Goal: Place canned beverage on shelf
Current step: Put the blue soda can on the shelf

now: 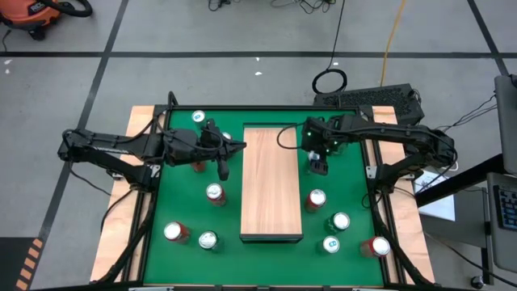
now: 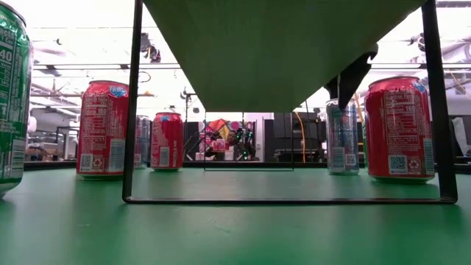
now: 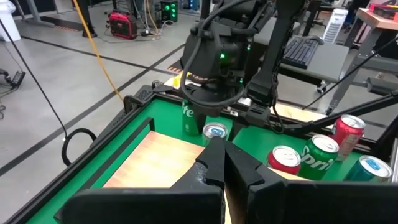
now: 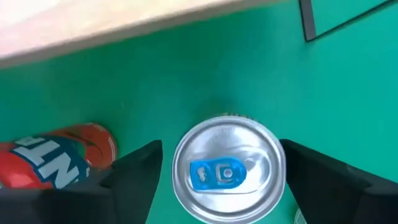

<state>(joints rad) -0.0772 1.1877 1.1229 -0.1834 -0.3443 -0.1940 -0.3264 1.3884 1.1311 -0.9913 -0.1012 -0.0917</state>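
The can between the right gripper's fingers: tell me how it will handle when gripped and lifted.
The can stands upright, blue tab up, so the open right gripper should close squarely on its round wall. Its smooth metal side may slip in a light grip. It is taller than wide, so an off-centre nudge could probably tip it and set it rolling across the green table.

pale wood-grain shelf (image 1: 271, 182); green table (image 1: 186, 206).

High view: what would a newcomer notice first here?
The long wooden shelf down the middle of the green table, bare of cans. The right gripper, jaws open, is poised straddling a silver-topped can beside the shelf. Red and green cans stand scattered on both sides.
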